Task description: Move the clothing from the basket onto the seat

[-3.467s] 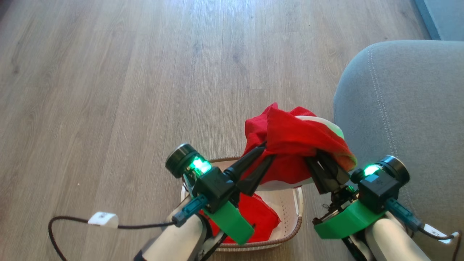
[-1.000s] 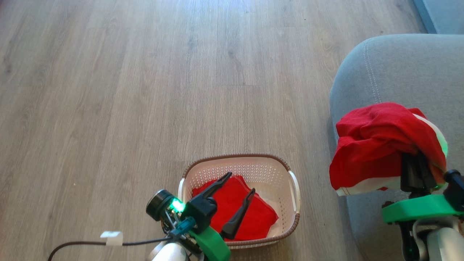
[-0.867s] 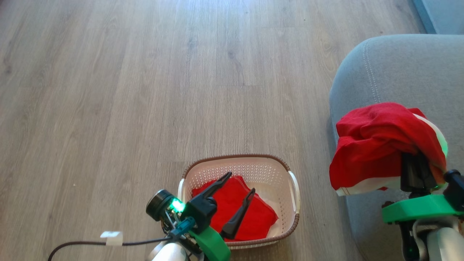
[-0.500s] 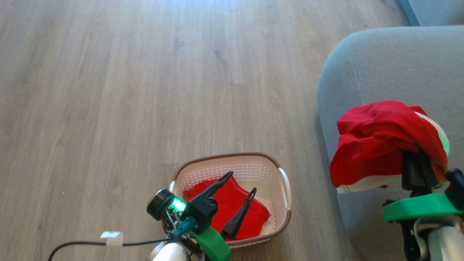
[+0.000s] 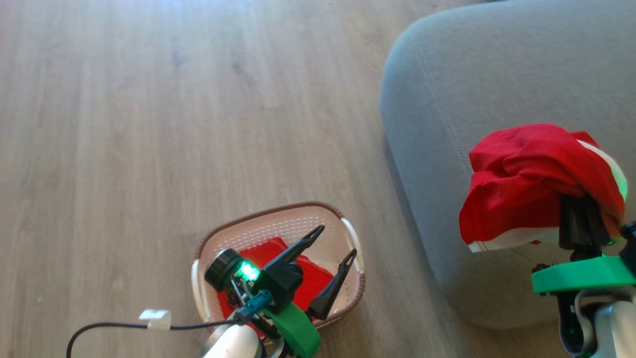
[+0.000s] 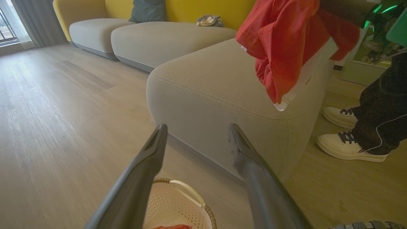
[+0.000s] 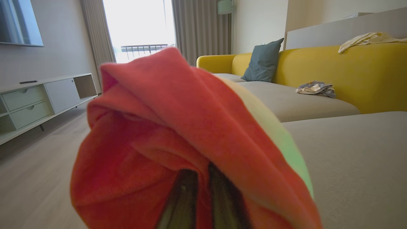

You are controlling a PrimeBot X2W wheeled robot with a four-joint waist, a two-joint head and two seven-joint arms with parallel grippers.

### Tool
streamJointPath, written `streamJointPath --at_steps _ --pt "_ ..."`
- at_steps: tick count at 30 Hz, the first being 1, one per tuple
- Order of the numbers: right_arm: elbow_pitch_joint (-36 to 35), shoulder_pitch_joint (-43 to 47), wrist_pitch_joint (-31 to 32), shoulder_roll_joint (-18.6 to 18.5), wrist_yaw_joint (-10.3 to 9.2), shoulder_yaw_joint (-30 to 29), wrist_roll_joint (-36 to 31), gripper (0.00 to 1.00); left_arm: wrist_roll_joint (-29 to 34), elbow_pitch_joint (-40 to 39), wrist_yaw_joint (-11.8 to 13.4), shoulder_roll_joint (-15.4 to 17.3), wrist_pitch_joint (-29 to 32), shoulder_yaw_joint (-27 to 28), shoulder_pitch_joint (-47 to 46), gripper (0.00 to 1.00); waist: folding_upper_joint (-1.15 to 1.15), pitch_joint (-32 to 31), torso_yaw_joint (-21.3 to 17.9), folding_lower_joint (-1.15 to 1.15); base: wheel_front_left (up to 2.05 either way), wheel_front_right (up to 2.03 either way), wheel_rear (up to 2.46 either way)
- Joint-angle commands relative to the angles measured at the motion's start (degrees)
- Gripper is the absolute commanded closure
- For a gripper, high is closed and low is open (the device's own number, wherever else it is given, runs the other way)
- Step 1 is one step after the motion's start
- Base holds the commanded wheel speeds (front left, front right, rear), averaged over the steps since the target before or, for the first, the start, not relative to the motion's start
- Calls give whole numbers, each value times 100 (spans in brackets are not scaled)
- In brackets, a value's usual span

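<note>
While above seat [image 5: 447,74], clothing [image 5: 521,184] (right pincer [image 5: 580,219])

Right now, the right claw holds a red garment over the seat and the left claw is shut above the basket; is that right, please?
Not quite: the left claw above the basket is open, as the head view shows; the right claw holds the red garment over the seat.

Home living room — yellow-backed sofa [image 7: 334,73] with grey seat [image 5: 497,64], teal pillow [image 7: 262,60] and crumpled cloth [image 7: 313,88] on it, wall TV [image 7: 19,22] above low drawer cabinet [image 7: 41,98], long curtains [image 7: 200,28] — balcony window [image 7: 143,31], wood-plank floor [image 5: 149,124].
</note>
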Motion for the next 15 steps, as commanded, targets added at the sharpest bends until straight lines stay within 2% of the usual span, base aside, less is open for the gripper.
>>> streamJointPath --at_steps 1,15 --pt "-233 -237 -13 -134 40 99 -27 100 -9 -212 36 -5 -28 136 -262 0 0 53 -239 0 0 0 0" --pt "-274 -335 -13 -24 40 5 -25 100 64 -201 10 -5 -28 -36 -447 0 0 283 -1410 0 0 0 0"
